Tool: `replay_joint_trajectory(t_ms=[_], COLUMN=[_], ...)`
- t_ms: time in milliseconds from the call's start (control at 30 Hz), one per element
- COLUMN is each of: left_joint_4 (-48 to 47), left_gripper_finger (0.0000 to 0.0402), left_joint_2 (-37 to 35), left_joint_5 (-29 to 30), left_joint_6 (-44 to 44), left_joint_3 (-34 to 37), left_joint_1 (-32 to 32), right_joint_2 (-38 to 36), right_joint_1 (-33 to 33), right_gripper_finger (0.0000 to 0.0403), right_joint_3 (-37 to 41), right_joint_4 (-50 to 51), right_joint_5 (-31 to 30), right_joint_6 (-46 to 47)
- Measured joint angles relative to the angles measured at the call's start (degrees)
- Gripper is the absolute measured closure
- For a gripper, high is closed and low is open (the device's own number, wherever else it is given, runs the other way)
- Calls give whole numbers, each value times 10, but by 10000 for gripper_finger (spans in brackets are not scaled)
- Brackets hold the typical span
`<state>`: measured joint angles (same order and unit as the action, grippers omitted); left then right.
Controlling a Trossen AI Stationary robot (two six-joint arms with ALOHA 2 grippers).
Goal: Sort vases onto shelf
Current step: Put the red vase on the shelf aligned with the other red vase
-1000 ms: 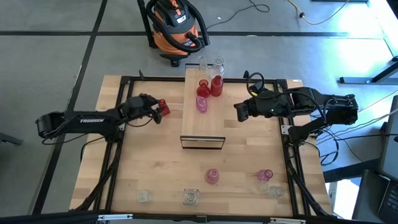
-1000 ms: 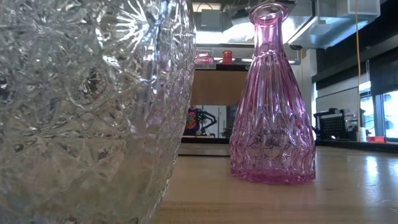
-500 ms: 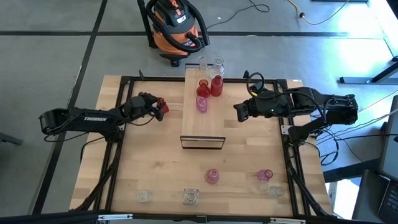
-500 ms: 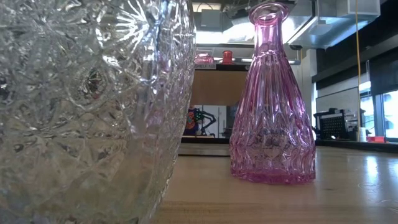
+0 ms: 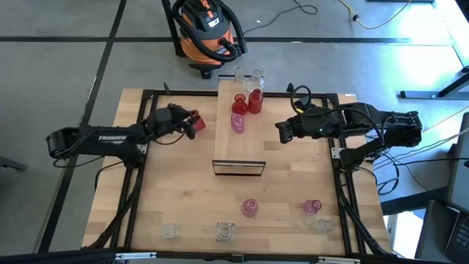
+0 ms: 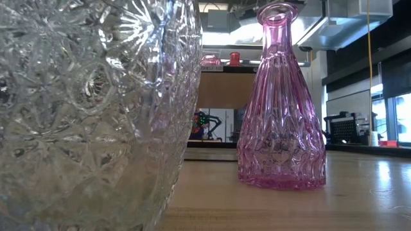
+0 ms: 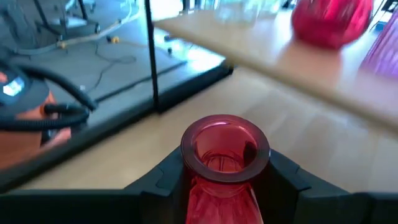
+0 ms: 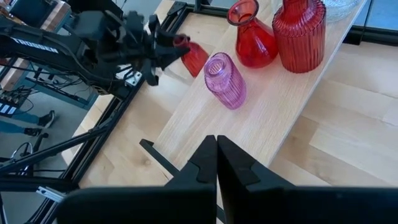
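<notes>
Behind left end effector (image 7: 225, 180) fingers, red vase (image 7: 222, 163) base hidden.

Bright, even room light; glare strikes the floor (image 5: 410, 37) at far right. Down low, the huge clear vase (image 6: 90, 115) looms blurred, sparkling; the left wrist's background smears soft.

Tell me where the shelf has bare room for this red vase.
The shelf's near half is bare, from the pink vase down to its dark front edge. The far end is crowded: two red vases and clear ones. The left gripper holds the red vase beside the shelf.
</notes>
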<state>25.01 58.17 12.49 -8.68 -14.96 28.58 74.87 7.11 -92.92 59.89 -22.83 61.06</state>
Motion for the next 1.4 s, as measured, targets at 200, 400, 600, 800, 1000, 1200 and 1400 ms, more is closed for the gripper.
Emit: replay_joint_trajectory(t_ms=[200,400,600,800,1000,1200,1400], left_joint_4=[-110,-216,-274,-282,-278,-269,-240], left_gripper_finger=[269,269,268,268,268,268,268], left_joint_2=[0,0,15,83,149,196,211], left_joint_5=[0,-14,-94,-138,-166,-212,-197], left_joint_6=[49,92,92,102,121,105,94], left_joint_3=[-114,-227,-300,-358,-402,-405,-405], left_joint_1=[0,1,11,10,10,10,12], right_joint_2=[0,0,0,0,0,0,0], right_joint_1=[0,0,0,0,0,0,0], right_gripper_finger=[402,402,402,402,402,402,402], right_joint_3=[0,0,0,0,0,0,0], right_joint_4=[2,2,2,2,1,0,0], right_joint_5=[0,0,-15,-17,-8,0,0], right_joint_6=[0,-13,-15,-22,-23,-22,-22])
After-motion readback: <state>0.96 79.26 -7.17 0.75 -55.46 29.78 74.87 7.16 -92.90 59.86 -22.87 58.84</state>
